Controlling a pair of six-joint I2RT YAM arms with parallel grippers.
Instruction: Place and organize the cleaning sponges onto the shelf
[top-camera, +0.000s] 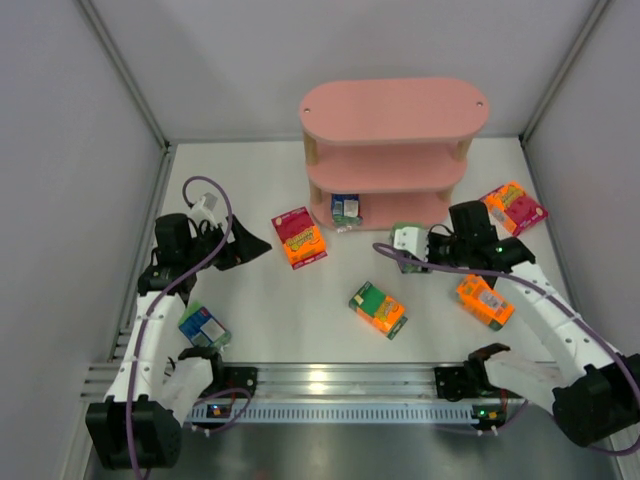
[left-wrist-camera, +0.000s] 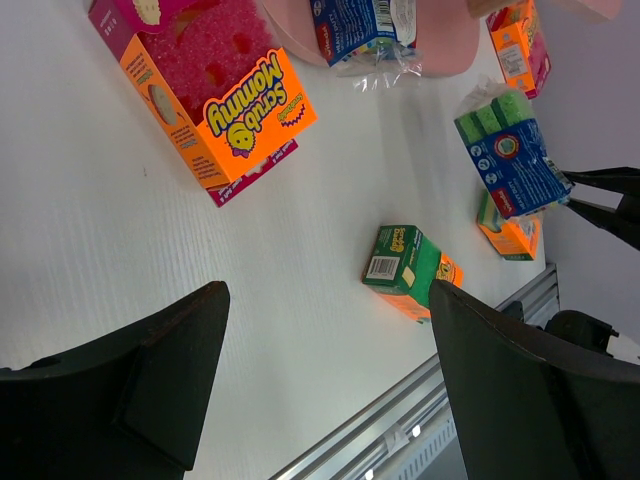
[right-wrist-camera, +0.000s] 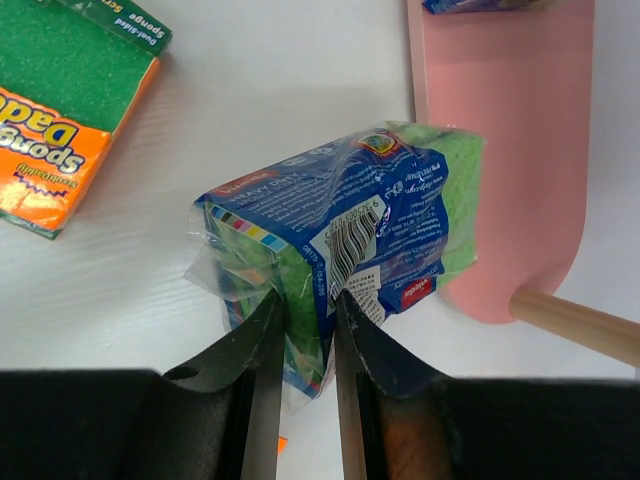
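Orange-and-magenta sponge pack (left-wrist-camera: 208, 98) reads "Scrub Mommy".

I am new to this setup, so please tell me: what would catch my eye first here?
The pink three-tier shelf at the back of the table stands out most. Just in front of it, the right hand pinches a blue-and-green sponge pack. An orange Scrub Mommy box lies front-left of the shelf.
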